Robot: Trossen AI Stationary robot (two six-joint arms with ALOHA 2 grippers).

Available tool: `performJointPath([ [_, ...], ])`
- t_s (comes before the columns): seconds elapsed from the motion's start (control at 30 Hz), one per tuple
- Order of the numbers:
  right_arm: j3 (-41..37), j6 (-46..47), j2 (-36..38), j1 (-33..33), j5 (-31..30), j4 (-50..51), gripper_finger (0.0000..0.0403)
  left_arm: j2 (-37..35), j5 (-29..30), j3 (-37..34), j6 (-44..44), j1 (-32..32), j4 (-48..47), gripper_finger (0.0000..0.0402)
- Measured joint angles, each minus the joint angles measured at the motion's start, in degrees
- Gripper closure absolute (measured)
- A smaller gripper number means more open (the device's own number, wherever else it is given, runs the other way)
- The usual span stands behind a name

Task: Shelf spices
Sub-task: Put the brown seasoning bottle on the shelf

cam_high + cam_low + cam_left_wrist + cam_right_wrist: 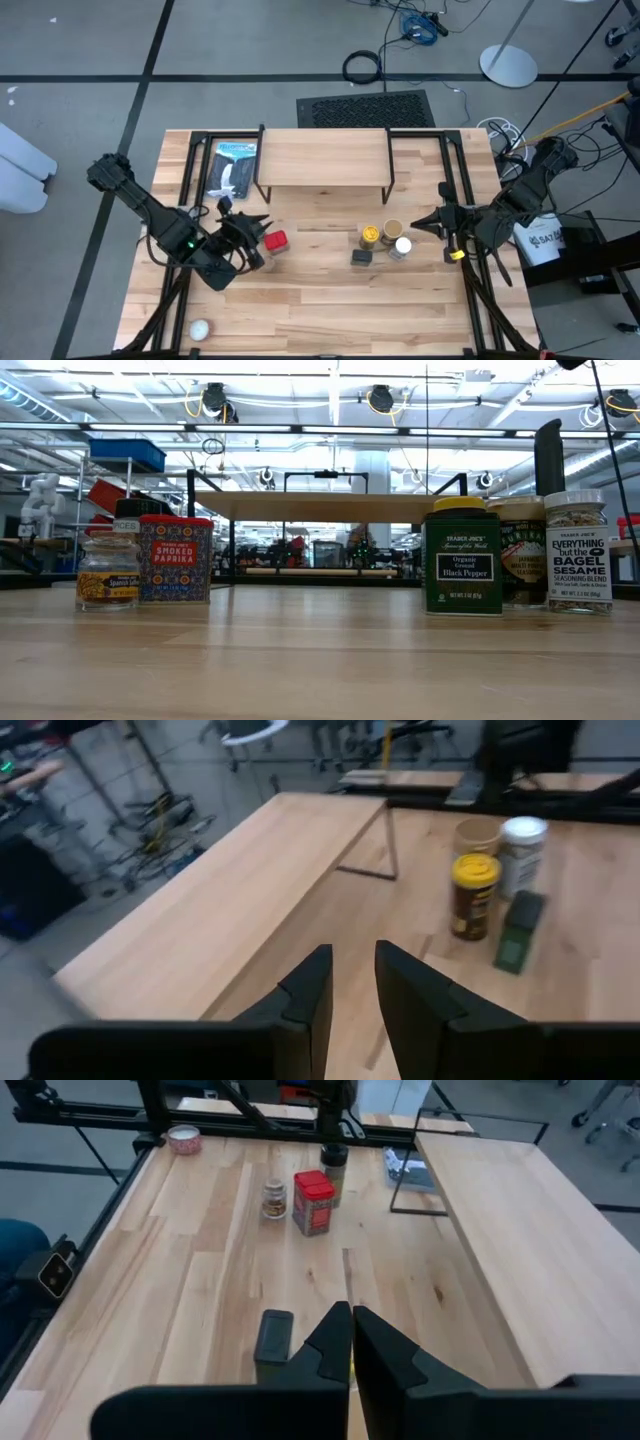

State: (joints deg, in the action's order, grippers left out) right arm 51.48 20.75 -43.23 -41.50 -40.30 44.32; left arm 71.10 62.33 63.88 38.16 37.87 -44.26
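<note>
From above, the shelf (323,158) stands at the table's (320,310) far edge, its plank bare. The left gripper (243,225) hovers near the red tin (275,241), fingers a narrow gap apart, holding nothing. The right gripper (432,222) waits closed beside a cluster: yellow-lidded jar (370,235), tan-lidded jar (393,229), white-lidded jar (402,245) and black square tin (361,257). Bare wood lies open between the two groups.

At table level, a small jar (108,568), perhaps the dark-lidded one, sits just beside the red tin.

The left wrist view shows open plank beyond slightly parted fingers (308,995).

The right wrist view shows pressed-together fingers (332,1340) above the black tin.
</note>
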Motion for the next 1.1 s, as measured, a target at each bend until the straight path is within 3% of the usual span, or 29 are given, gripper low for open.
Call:
performJointPath([
  [0.13, 0.0, 1.62, 1.43, 0.05, 0.16, 1.52, 0.0403, -1.53, -1.02, -0.02, -11.31, -0.02, 7.91, 0.0314],
  [0.37, 0.0, 2.34, 1.74, 0.05, 1.48, 3.44, 0.0403, -6.12, -0.23, -3.09, -15.82, -3.08, 11.44, 0.0314],
  [0.43, 0.0, 2.23, 1.71, 0.05, 1.68, 4.31, 0.0403, -7.11, -5.16, -5.39, -20.19, -5.01, 18.52, 0.0314],
  [0.57, 0.0, 2.16, 1.72, 0.05, 1.69, 6.19, 0.0403, -6.98, -21.96, -8.83, -29.54, -10.01, 37.18, 0.0314],
  [0.67, -0.02, 2.18, 1.74, 0.05, 1.69, 6.48, 0.0403, -4.89, -30.0, -9.29, -29.89, -13.54, 41.61, 0.0314],
  [0.9, -0.02, 5.69, 1.67, 0.05, 1.67, 6.58, 0.0403, -0.86, -30.93, -9.05, -39.35, -17.0, 50.71, 0.0314],
  [1.1, -0.02, 7.56, 0.98, 0.05, 1.28, 6.5, 0.0403, 0.06, -33.98, -9.04, -37.19, -18.73, 50.38, 0.0314],
])
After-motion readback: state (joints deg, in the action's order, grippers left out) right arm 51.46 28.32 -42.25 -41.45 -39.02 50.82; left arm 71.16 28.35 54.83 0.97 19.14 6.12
